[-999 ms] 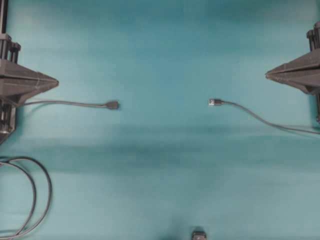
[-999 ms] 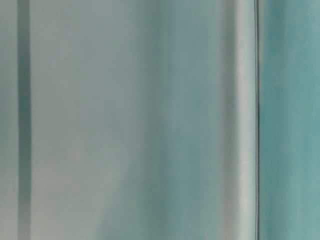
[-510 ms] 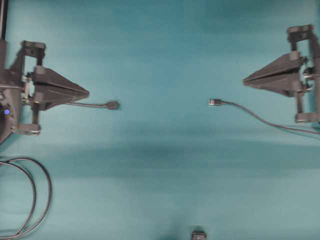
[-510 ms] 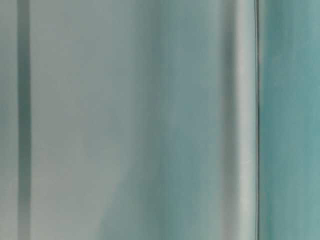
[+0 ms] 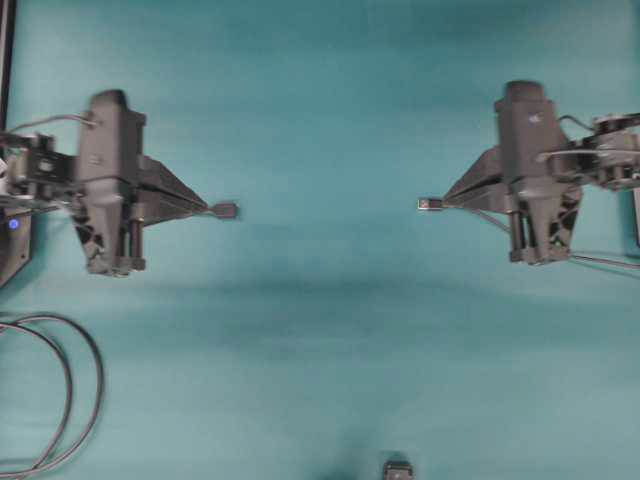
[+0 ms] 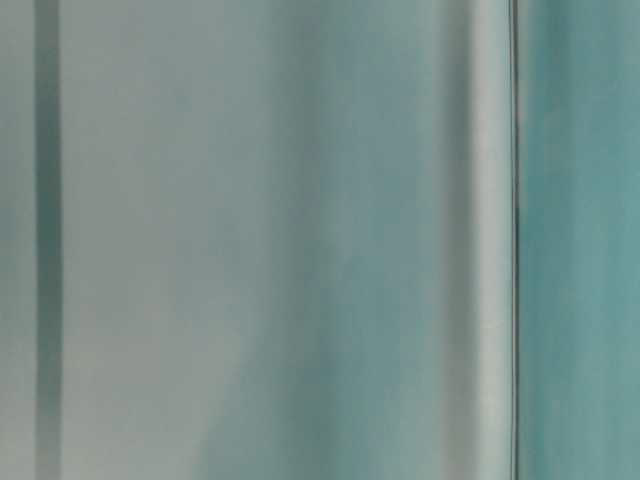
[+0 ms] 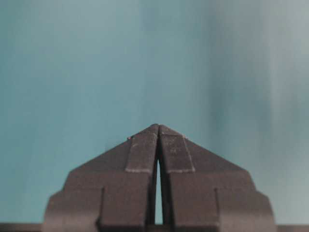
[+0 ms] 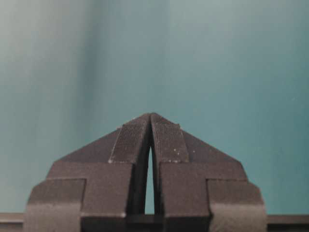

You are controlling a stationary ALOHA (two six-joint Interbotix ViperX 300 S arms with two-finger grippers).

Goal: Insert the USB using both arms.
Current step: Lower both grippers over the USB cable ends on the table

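The teal desk [image 5: 320, 330] filled the overhead view, carrying everything else. The left arm [image 5: 105, 185] reached in from the desk's left edge and the right arm [image 5: 535, 175] from its right edge, each somewhat blurred, each with a boxy wrist camera on top.

The left gripper [image 5: 205, 208] pointed toward the middle of the desk. In its wrist view the two fingertips [image 7: 145, 145] met at the very tip with only a thin slit between them lower down, and nothing was held. From overhead its tip sat right at the dark socket [image 5: 226, 210], which lay on the desk left of centre; whether they touched could not be told.

The right gripper [image 5: 450, 198] mirrored it. Its wrist view showed the ridged fingertips [image 8: 130, 137] pressed together at the tip, a narrow gap below, gripping nothing. Its tip lay just beside the USB [image 5: 430, 204], the small plug with a silvery end, which rested on the desk right of centre; contact could not be judged. The thin cable [image 5: 600, 260] behind the plug was mostly covered by the arm and ran off the right edge.

Looped dark cables [image 5: 85, 385] lay near the lower left corner, cut off by the edge. A small dark object [image 5: 398, 469] at the bottom edge was too cropped to identify.

The table-level view gave only blurred grey and teal vertical bands.
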